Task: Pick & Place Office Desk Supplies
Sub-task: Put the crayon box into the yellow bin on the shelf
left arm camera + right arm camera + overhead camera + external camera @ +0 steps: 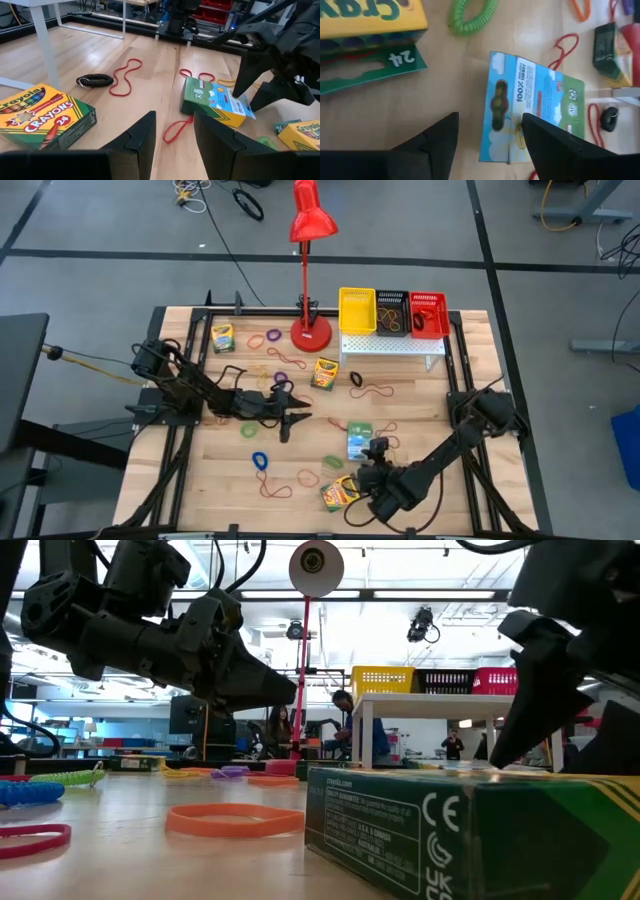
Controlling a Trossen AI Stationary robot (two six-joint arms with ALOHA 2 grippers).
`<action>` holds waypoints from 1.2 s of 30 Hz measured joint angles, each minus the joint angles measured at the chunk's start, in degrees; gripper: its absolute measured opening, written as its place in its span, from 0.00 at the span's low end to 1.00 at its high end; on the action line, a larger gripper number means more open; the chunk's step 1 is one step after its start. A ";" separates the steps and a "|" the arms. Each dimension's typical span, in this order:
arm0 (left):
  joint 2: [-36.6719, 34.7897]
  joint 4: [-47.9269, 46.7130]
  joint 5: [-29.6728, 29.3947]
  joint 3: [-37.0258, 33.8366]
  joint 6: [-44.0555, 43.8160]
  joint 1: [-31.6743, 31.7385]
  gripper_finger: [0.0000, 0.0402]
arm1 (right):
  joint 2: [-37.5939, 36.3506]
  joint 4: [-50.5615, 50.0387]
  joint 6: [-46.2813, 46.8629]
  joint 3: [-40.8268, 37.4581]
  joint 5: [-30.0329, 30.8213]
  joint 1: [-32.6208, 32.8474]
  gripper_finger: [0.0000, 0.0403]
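Several yellow-and-green crayon boxes lie flat on the table: one by the far left corner [222,337], one near the lamp [325,372], one at mid-table [360,442], one near the front edge [340,492]. Thin rubber-band loops [376,392] are scattered around them. My right gripper [372,448] is open and hangs over the mid-table box [530,107], one finger over it and one beside it. My left gripper [295,418] is open above bare wood left of that box [215,102], pointing toward it. My right gripper comes at the near end of the mid-table crayon box [239,107] from above, slanting down. Whether its fingertips [240,85] touch the box, I cannot tell. The box lies flat on the table, printed back facing up.
A red desk lamp [311,332] stands at the far middle. Beside it, a white perforated stand [392,346] carries yellow [357,310], black [392,312] and red [428,315] bins. A black coil loop [95,80] and a green coil [472,12] lie on the wood.
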 joint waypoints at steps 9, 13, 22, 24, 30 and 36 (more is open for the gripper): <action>0.00 -0.33 0.00 0.00 -0.23 -0.02 0.35 | -0.19 -2.10 -0.08 0.02 2.56 -0.03 0.20; 0.01 -0.31 0.00 0.00 0.09 0.00 0.35 | -0.34 -2.46 -0.10 0.02 3.76 -0.03 0.04; 0.01 -0.30 0.00 0.00 0.49 -0.01 0.35 | -1.54 -9.50 2.25 3.80 4.57 -0.40 0.03; 0.02 -0.19 0.00 0.00 0.61 0.00 0.35 | -2.20 -12.29 2.78 4.95 5.27 -0.40 0.02; 0.01 0.15 -0.01 0.00 1.11 0.00 0.35 | -6.82 -15.44 2.98 6.40 4.53 -1.91 0.03; 0.02 0.09 0.00 0.00 1.17 0.00 0.35 | -13.72 -15.36 4.10 6.40 1.11 -4.15 0.01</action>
